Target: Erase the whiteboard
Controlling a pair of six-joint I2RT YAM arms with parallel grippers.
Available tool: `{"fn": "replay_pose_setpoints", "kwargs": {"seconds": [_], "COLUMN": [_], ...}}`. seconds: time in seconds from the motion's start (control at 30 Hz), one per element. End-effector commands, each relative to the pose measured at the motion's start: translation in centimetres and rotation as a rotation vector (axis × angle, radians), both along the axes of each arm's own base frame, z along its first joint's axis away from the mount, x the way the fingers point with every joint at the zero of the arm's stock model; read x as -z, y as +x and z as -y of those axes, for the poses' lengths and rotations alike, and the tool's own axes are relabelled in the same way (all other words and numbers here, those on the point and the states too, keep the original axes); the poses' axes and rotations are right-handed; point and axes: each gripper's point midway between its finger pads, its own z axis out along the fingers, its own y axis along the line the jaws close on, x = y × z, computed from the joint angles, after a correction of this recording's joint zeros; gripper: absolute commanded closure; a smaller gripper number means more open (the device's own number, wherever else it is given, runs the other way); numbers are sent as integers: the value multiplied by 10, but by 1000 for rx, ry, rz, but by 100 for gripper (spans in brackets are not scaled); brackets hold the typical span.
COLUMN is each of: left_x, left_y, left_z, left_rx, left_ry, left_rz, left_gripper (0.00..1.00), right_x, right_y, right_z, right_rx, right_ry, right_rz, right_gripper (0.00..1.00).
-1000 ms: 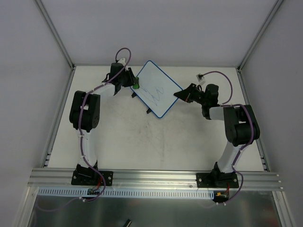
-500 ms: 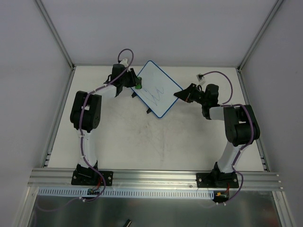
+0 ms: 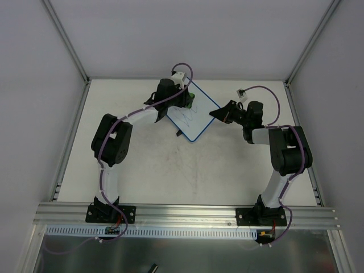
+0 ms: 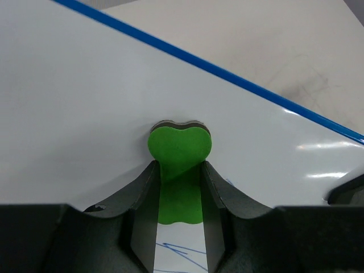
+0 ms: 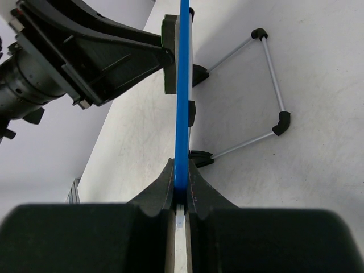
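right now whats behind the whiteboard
A wire stand with black corner caps juts from the whiteboard's back, resting on the table. From above, the whiteboard covers it.

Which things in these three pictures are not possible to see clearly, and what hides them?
- Top view: the part of the whiteboard under the left gripper is covered, so any writing there is hidden.
- Left wrist view: the pen lines are cut off by the bottom edge and the fingers around the green eraser.
- Right wrist view: the board is edge-on in the right gripper, so its writing face is unseen.
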Motion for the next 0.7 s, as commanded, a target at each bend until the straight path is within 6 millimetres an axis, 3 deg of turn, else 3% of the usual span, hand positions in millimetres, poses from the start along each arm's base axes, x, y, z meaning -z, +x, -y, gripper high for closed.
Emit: {"fn": "replay_pose_setpoints", "kwargs": {"seconds": [0.0, 0.37, 0.67], "left_x": [-16, -16, -12], "left_y": [-22, -56, -62], "left_z": [39, 89, 95], "left_rx": [129, 223, 222], "left_ry": [41, 254, 282], "left_rz": [75, 247, 259], "left_gripper": [100, 100, 100], "right_x": [-42, -43, -42], "right_y": [6, 5, 5], "right_z": [-8, -8, -9], "right_rx": [-41, -43, -46], "right_ry": [2, 7, 9], "right_rz": [181, 179, 177], "right_gripper": [100, 100, 100]}}
